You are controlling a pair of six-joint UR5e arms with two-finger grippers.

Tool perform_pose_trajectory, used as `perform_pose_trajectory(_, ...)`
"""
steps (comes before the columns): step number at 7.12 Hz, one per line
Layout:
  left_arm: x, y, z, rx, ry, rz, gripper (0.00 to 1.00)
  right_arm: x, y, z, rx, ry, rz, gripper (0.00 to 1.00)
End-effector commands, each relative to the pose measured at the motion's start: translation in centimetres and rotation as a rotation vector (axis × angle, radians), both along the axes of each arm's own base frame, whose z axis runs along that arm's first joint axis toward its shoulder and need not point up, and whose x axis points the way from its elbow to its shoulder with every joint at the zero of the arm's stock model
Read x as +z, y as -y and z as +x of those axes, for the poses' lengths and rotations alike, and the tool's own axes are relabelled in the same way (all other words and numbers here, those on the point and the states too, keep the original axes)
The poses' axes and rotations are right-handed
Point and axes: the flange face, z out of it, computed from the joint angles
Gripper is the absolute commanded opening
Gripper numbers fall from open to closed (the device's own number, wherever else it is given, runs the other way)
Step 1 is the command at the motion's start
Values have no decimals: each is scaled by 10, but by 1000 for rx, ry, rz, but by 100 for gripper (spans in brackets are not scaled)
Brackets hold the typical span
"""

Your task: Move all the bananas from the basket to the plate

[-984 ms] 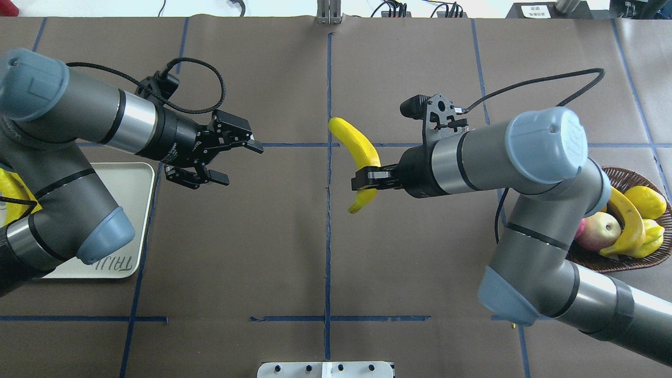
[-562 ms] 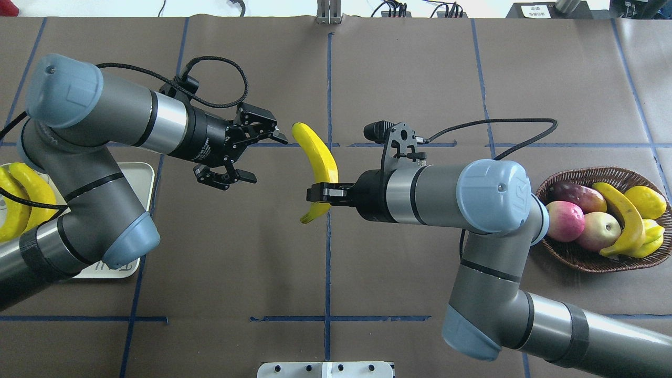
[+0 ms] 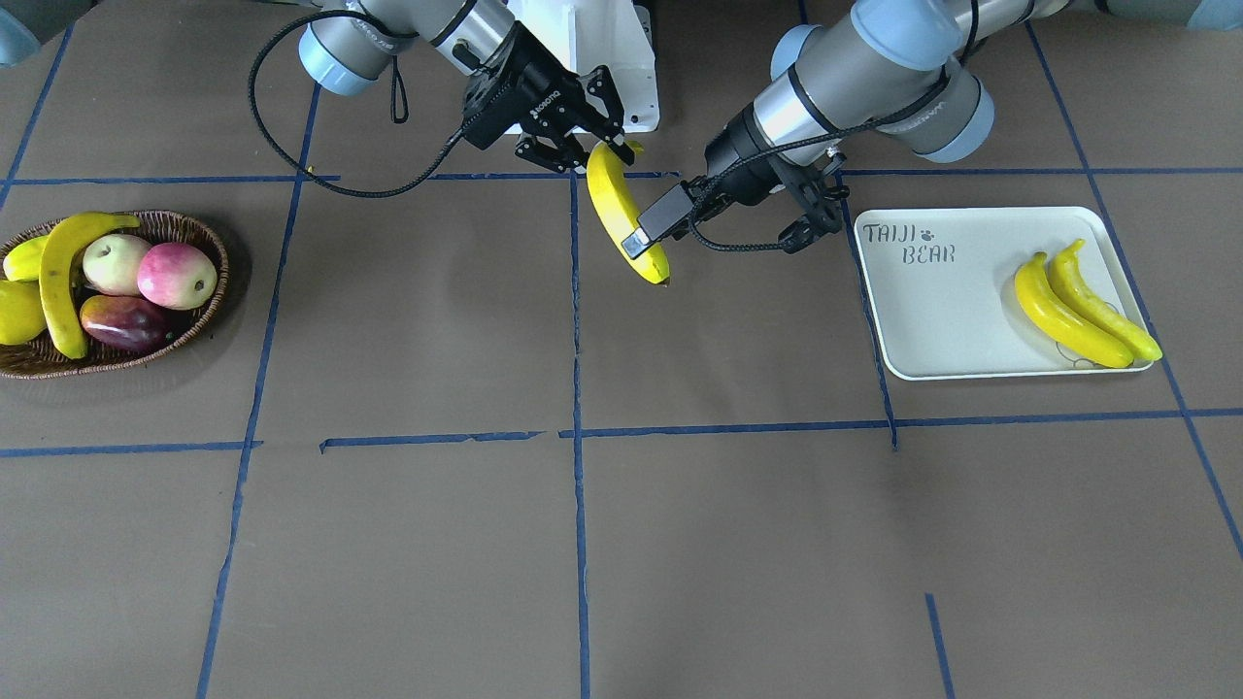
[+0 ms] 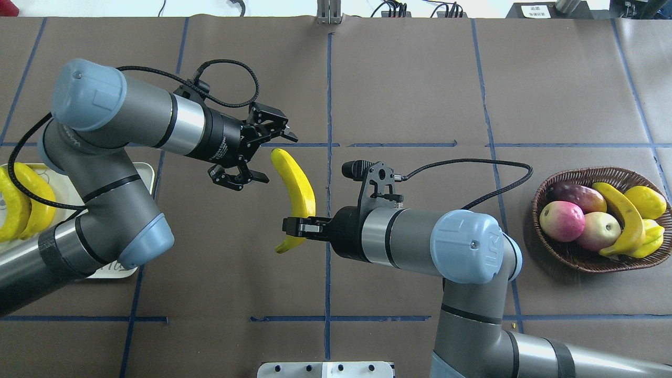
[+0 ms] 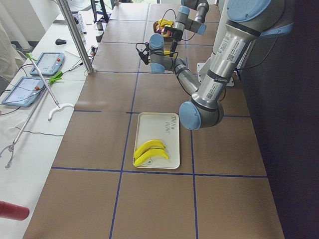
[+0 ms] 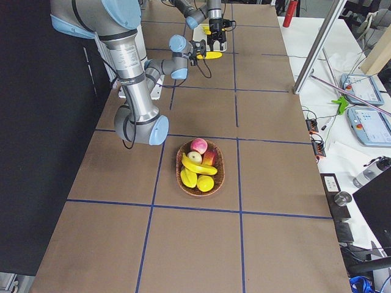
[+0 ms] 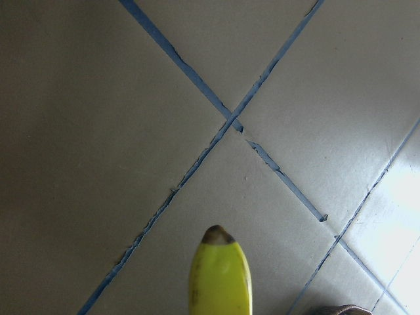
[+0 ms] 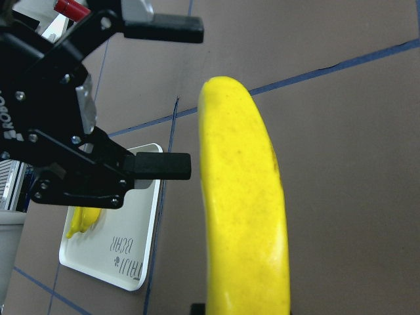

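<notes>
My right gripper (image 4: 295, 227) is shut on a long yellow banana (image 4: 298, 184) near its stem end and holds it above the table's middle. My left gripper (image 4: 278, 159) is open, with its fingers on either side of the banana's far tip and not closed on it. The tip shows at the bottom of the left wrist view (image 7: 220, 279). Two bananas (image 3: 1083, 309) lie on the pale "TAIJI BEAR" plate (image 3: 932, 320). One banana (image 4: 627, 218) lies in the wicker basket (image 4: 577, 258) at my right.
The basket also holds two apples (image 4: 562, 220), a dark mango (image 4: 577, 195) and plump yellow-green fruits (image 4: 644, 202). My left arm covers most of the plate in the overhead view. The white robot base (image 3: 607, 68) stands between the arms.
My right arm has carried the banana left, away from the basket and past the table's centre line. My left arm has reached right until its open fingers meet the banana's tip.
</notes>
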Motion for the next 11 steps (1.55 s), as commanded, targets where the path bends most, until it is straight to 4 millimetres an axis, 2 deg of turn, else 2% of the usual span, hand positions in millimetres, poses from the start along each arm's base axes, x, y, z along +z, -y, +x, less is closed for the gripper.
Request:
perform_pose_trajectory(1, 3, -3, 8, 12, 6, -5, 99, -3, -3, 1, -2, 5, 5, 30)
perform_pose_trajectory(4, 2, -16, 21, 41, 3, -5, 99, -7, -3, 1, -2, 11, 11, 33)
perform_pose_trajectory(5, -1, -17, 22, 42, -1, -5, 94, -7, -2, 1, -1, 11, 11, 37)
perform_pose_trajectory(6, 0, -17, 22, 41, 1, -4, 77, -8, -2, 1, -1, 13, 11, 47)
perform_pose_trajectory(7, -2, -15, 22, 12, 0, 5, 46, -9, -3, 1, -2, 13, 10, 91)
perform_pose_trajectory(8, -1, -15, 22, 11, 3, 4, 14, -12, -1, 1, 1, 15, 12, 99)
perform_pose_trajectory(9, 3, -14, 23, 9, 12, -4, 0, -12, 0, 2, 2, 17, 11, 99)
perform_pose_trajectory(11, 7, -13, 24, 10, 36, -18, 0, -12, 5, 5, 8, 16, 9, 99)
